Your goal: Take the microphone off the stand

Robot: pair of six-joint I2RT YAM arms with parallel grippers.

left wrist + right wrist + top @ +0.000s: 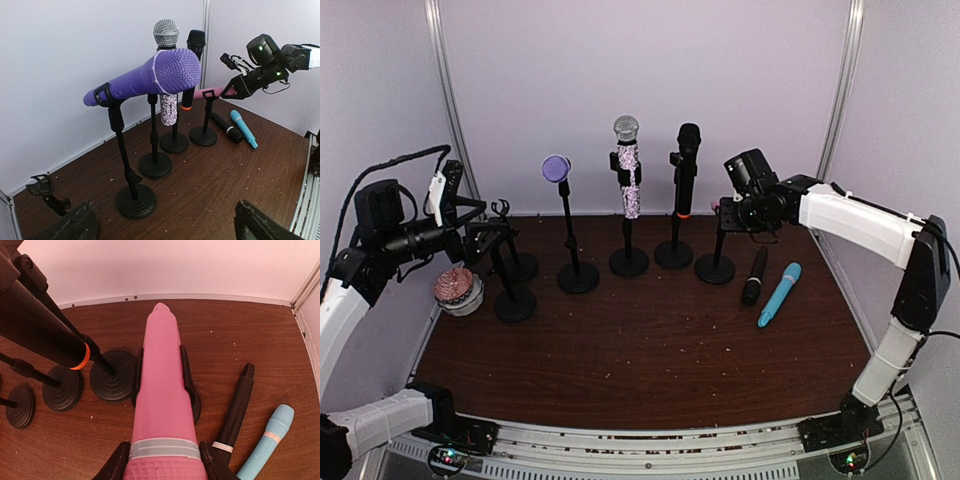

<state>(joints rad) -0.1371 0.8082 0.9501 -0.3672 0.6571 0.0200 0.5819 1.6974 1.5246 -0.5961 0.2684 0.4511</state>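
**Right gripper** (162, 446): we list it as clamped on the pink microphone (162, 390). A finger lies against each flank, just behind the pale band at the head end. How firmly it presses we cannot tell.

**Pink microphone:** the task's item. It is seated in the clip (186, 371) of the rightmost stand (715, 268), at the right end of the row.
- Long axis: nearly level, running straight out from the right wrist. The head is at the gripper and the tail points away, past the clip.
- Relation: the gripper sits on this axis at the head end, with the clip just beyond the fingers. We judge the release to be a lift or pull of the body up out of the clip's open top.
- Nearer arm: the right, by far.

**Beside the stand, lying on the bench** (640, 360): a loose black microphone (753, 276) and a blue microphone (779, 294). They lie side by side, to the right of the stand's base.

**Other stands in the row that are still loaded:**
- orange-ringed black microphone (686, 170), upright and next to the pink one
- glitter microphone (627, 170), upright
- purple microphone (145, 80), tilted

**Left gripper** (165, 216): jaws spread wide and holding nothing. It is at the far left of the bench, well apart from the task's item.
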